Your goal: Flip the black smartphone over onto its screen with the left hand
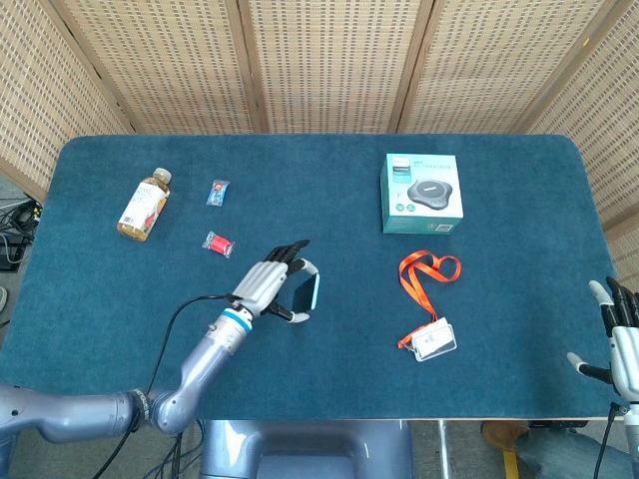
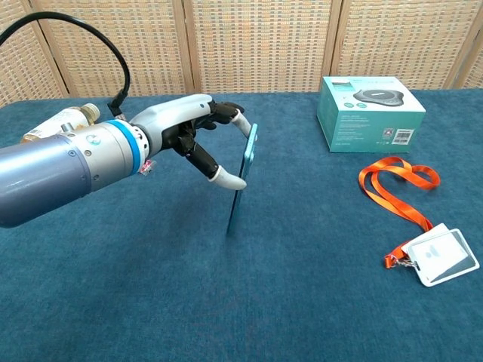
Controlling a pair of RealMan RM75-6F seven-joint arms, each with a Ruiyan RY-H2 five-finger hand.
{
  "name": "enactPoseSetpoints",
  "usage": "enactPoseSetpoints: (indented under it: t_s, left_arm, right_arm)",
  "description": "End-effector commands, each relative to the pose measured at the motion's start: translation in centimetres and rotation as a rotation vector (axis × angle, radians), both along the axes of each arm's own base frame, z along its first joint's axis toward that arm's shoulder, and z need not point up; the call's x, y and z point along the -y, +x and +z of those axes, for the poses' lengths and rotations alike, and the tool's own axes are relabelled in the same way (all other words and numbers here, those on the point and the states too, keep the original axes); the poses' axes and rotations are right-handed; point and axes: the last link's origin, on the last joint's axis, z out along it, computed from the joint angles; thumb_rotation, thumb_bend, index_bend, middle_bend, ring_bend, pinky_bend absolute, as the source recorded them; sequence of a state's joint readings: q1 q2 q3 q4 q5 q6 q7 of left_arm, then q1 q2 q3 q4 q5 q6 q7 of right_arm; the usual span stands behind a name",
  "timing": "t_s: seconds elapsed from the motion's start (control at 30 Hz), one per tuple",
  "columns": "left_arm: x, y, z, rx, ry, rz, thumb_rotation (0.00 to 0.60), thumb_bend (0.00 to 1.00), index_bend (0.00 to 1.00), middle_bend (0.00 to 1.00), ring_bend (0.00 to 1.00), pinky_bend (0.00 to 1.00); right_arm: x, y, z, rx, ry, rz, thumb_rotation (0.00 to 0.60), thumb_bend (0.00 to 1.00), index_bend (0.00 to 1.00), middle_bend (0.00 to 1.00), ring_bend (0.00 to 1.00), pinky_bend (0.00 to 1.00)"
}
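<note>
The black smartphone [image 2: 241, 175] stands almost upright on its lower edge on the blue table [image 1: 329, 180]. It shows edge-on in the chest view. From the head view its light blue back [image 1: 311, 289] faces right. My left hand [image 2: 192, 136] holds it from the left, a finger pressed against its far side edge and the thumb pressed against its side; the same left hand [image 1: 270, 284] shows in the head view. My right hand [image 1: 621, 344] hangs at the table's right front corner with fingers apart, holding nothing.
A teal box [image 1: 422, 195] sits at the back right. An orange lanyard [image 1: 429, 267] with a badge [image 1: 435, 341] lies right of the phone. A drink bottle [image 1: 145, 203], a blue packet [image 1: 218, 192] and a small red item [image 1: 218, 242] lie at the left.
</note>
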State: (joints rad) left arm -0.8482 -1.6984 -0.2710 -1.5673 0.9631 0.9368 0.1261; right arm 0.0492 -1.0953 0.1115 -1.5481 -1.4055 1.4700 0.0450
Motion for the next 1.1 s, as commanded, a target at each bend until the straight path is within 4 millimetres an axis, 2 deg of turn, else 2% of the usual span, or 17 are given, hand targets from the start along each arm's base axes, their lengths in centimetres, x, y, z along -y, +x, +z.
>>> enactPoseSetpoints:
  t_s: [0.03,0.37,0.57,0.63,0.77,0.8,0.93,1.1]
  left_arm:
    - [0.2,-2.2,-0.1,0.118,-0.004,0.046,0.6,0.11,0.78,0.0,0.0,0.0]
    - [0.2,-7.4,-0.5,0.188,-0.02,0.127,0.6,0.11,0.76,0.0,0.0,0.0]
    - [0.2,-10.0,-0.7,0.235,-0.027,0.207,0.6,0.11,0.71,0.0,0.0,0.0]
    - [0.2,-11.2,-0.4,0.261,-0.014,0.238,0.6,0.1,0.63,0.0,0.0,0.0]
    - [0.2,-13.3,0.2,0.271,-0.002,0.27,0.6,0.04,0.09,0.0,0.0,0.0]
    - [0.3,-13.7,0.3,0.265,0.0,0.272,0.6,0.02,0.02,0.0,0.0,0.0]
    - [0.5,-15.2,1.4,0.261,0.017,0.266,0.6,0.0,0.0,0.0,0.0,0.0]
    - [1.3,-16.2,5.1,0.23,0.114,0.154,0.6,0.0,0.0,0.0,0.0,0.0]
  right_arm:
    - [0.0,0.0,0.0,-0.002,0.0,-0.001,0.6,0.0,0.0,0.0,0.0,0.0]
    - [0.0,0.1,-0.4,-0.013,0.009,0.0,0.6,0.0,0.0,0.0,0.0,0.0]
    - [0.0,0.3,-0.6,-0.02,0.015,0.003,0.6,0.0,0.0,0.0,0.0,0.0]
    - [0.0,0.4,-0.7,-0.022,0.017,0.005,0.6,0.0,0.0,0.0,0.0,0.0]
    - [0.0,0.5,-0.9,-0.025,0.021,0.008,0.6,0.0,0.0,0.0,0.0,0.0]
    - [0.0,0.5,-0.9,-0.025,0.022,0.009,0.6,0.0,0.0,0.0,0.0,0.0]
    - [-0.1,0.7,-1.0,-0.025,0.024,0.016,0.6,0.0,0.0,0.0,0.0,0.0]
    - [-0.1,0.9,-1.0,-0.022,0.027,0.024,0.6,0.0,0.0,0.0,0.0,0.0]
